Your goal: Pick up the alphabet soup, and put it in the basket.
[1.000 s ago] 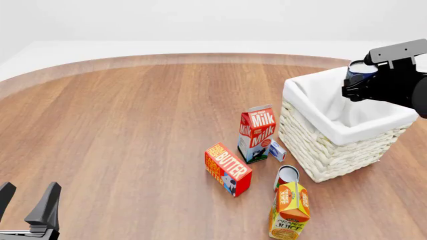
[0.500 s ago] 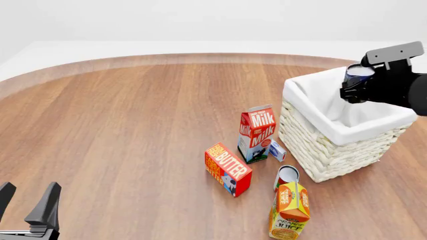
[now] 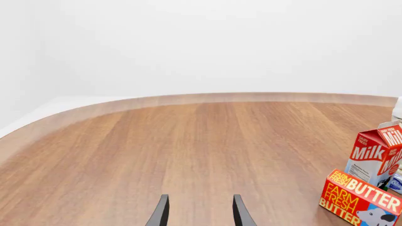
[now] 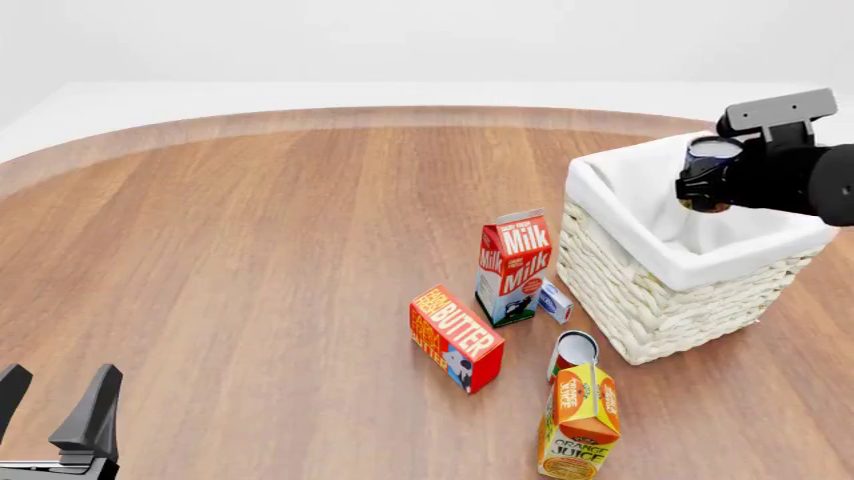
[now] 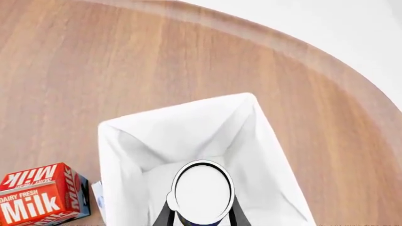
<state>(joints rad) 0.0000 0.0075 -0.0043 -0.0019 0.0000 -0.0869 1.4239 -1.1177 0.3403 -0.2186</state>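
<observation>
The alphabet soup point(image 4: 713, 152) is a small can with a silver lid and a blue label, and my right gripper point(image 4: 703, 190) is shut on it. It hangs over the open top of the basket point(image 4: 667, 300), a square white wicker basket with a white cloth lining. In the right wrist view the alphabet soup's lid point(image 5: 203, 190) sits between my fingers point(image 5: 163, 214), with the basket's lining point(image 5: 135, 141) spread out below it. My left gripper point(image 4: 54, 398) stands open at the near left of the table, far from everything, and its fingers point(image 3: 159, 214) hold nothing.
A milk carton point(image 4: 514, 265) stands just left of the basket, with a small blue and white box point(image 4: 555, 300) between them. Nearer to me are a butter box point(image 4: 457, 338), a red-and-white can point(image 4: 574, 352) and an orange juice carton point(image 4: 579, 425).
My right gripper has carried the alphabet soup a little to the left and slightly down over the basket's opening. The left arm has stayed still.
</observation>
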